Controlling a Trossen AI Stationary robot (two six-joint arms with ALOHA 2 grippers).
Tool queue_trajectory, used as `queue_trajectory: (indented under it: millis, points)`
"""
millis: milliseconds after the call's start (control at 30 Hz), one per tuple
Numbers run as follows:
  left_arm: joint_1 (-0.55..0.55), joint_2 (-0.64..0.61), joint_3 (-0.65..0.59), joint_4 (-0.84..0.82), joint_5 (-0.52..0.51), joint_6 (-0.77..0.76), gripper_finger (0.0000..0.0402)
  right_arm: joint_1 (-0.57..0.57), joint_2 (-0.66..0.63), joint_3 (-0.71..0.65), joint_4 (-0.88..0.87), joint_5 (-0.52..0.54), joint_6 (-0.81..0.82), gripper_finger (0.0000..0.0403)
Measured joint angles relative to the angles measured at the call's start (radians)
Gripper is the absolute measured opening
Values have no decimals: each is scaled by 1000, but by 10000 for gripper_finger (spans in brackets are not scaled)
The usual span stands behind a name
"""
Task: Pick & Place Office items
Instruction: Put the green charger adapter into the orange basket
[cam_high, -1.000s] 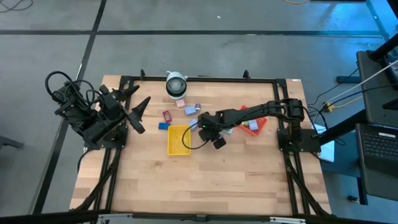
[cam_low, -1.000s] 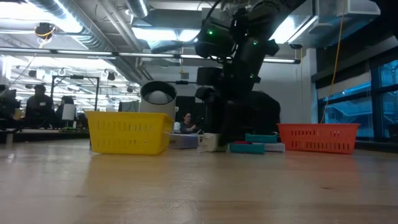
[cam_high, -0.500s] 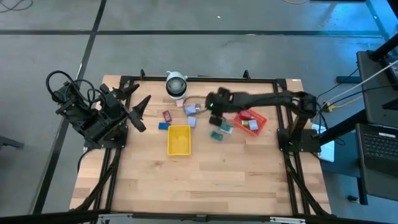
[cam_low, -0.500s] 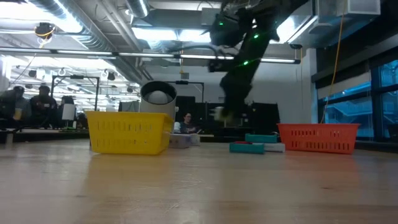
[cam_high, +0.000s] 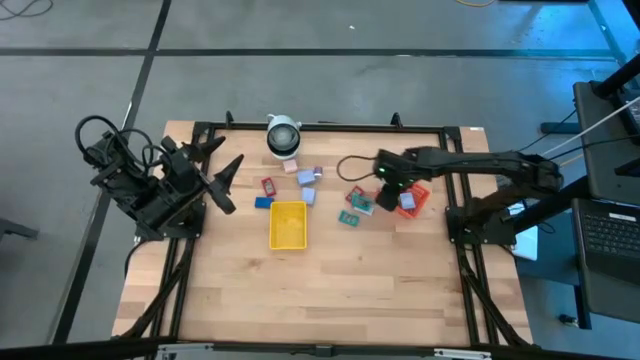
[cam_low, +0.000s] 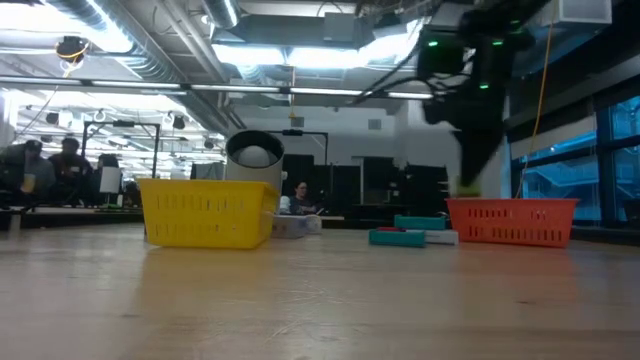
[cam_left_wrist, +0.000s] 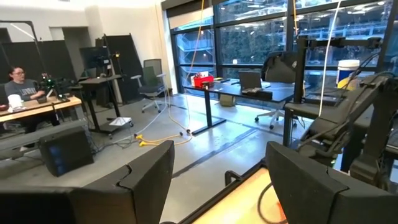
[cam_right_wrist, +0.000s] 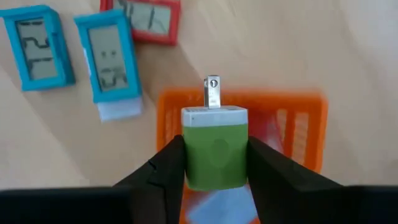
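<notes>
Far left of the desk (cam_high: 330, 290): left gripper (cam_high: 225, 180) parked by the edge, jaws apart and empty, pointed toward the middle, same place as a second ago. Next, near the back edge: white round object (cam_high: 283, 136) with a dark centre, unmoved. Just in front of it, a loose cluster of office items: red packet (cam_high: 268, 185), blue block (cam_high: 263, 202), lavender blocks (cam_high: 310, 176), all lying flat on the wood, none shifted. Then the yellow tray (cam_high: 288, 224), near the middle, in place; a second ago close beside the right arm, now clear of it. Right of the tray: two teal-framed packets (cam_high: 356, 207) flat on the desk, with a red-framed one (cam_high: 357, 192) close by; covered by the arm a second ago, now in plain sight. Farther right: right gripper (cam_right_wrist: 213, 167), swung across from over the desk just right of the yellow tray to above the near rim of the red-orange tray (cam_right_wrist: 311, 134), raised off the desk. Jaws clamped on a small green block (cam_right_wrist: 214, 152) with a white top and a metal prong, held upright over the tray's edge, not yet released. Inside that tray, pale and blue items, partly hidden under the arm in the high view. Beyond the desk in the low view: seated people (cam_low: 300, 197) at workstations.
</notes>
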Motion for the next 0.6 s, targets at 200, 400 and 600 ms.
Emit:
queue_trajectory:
  millis: [200, 400, 600]
  points:
    - [21, 0, 0, 0, 0, 0, 251, 20, -196, -134, -4, 34, 155, 150]
    - [27, 0, 0, 0, 0, 0, 251, 27, -324, -250, -56, 33, 258, 146]
    - [27, 0, 0, 0, 0, -5, 251, 27, -354, -282, -66, 71, 319, 173]
